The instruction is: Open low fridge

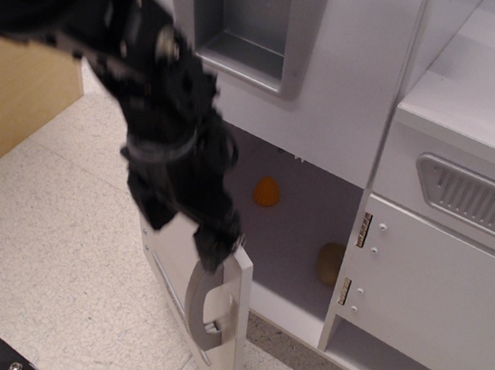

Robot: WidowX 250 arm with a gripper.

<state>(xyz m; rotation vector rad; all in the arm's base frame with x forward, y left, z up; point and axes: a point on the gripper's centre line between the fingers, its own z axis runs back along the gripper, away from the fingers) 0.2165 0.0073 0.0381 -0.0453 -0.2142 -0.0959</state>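
In the only view, the low fridge (227,324) door stands swung wide open at lower centre of the frame, seen almost edge-on, its silver-grey loop handle (205,300) facing the camera. The gripper (217,249) hangs just above the handle's top, at the door's upper edge; its jaws are blurred against the black arm, so I cannot tell whether they grip anything. Behind, the cavity shows 2 orange-tan items (268,190). The risk I see: if the fingers are hooked on the handle, lifting away could drag the door or tip the toy unit; an unheld door may drift shut. No brand, label or writing is readable.
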